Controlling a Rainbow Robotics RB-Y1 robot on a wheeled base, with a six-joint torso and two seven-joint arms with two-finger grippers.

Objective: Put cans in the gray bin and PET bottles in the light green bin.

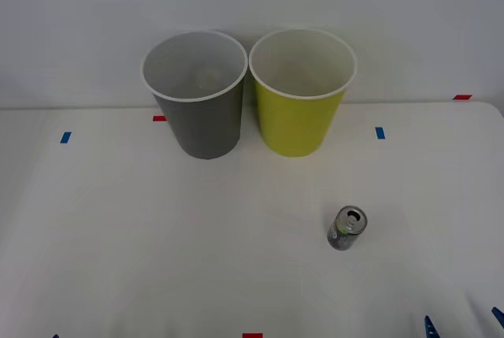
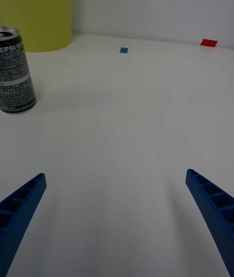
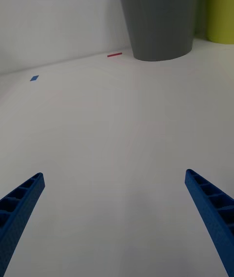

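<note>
the left gripper point(image 3: 114, 223) waits low over the white table point(image 1: 118, 228) on the robot's left, its blue ribbed fingers point(image 3: 22, 209) spread wide with nothing between them. it faces the foot of the gray bin point(image 3: 158, 11), which seems a sensible rest pose: out of the way, yet aimed toward the bin it might later serve.

that gray bin point(image 1: 197, 94) stands upright at the back of the table, mouth open to the ceiling, and just beside it on its right stands the light green bin point(image 1: 301, 90), their white rims almost touching. keeping them side by side and open-topped lets either arm drop an item in from above without reaching around the other. small blue and red tape marks point(image 1: 65, 137) dot the table, likely position guides.

further right and nearer the robot, the pepsi can point(image 1: 346, 228) stands upright on the table, alone, well apart from both bins, its opened pull-tab top showing. standing rather than lying, it offers its round sides to a grasp.

the right gripper point(image 2: 117, 218) sits low at the near right edge of the table, fingers point(image 2: 214, 213) wide apart and empty; the can point(image 2: 16, 71) lies off to one side of its line, with the green bin point(image 2: 36, 7) behind. judging by this, the grasp has not begun, and the gripper would need to swing toward the can first.
</note>
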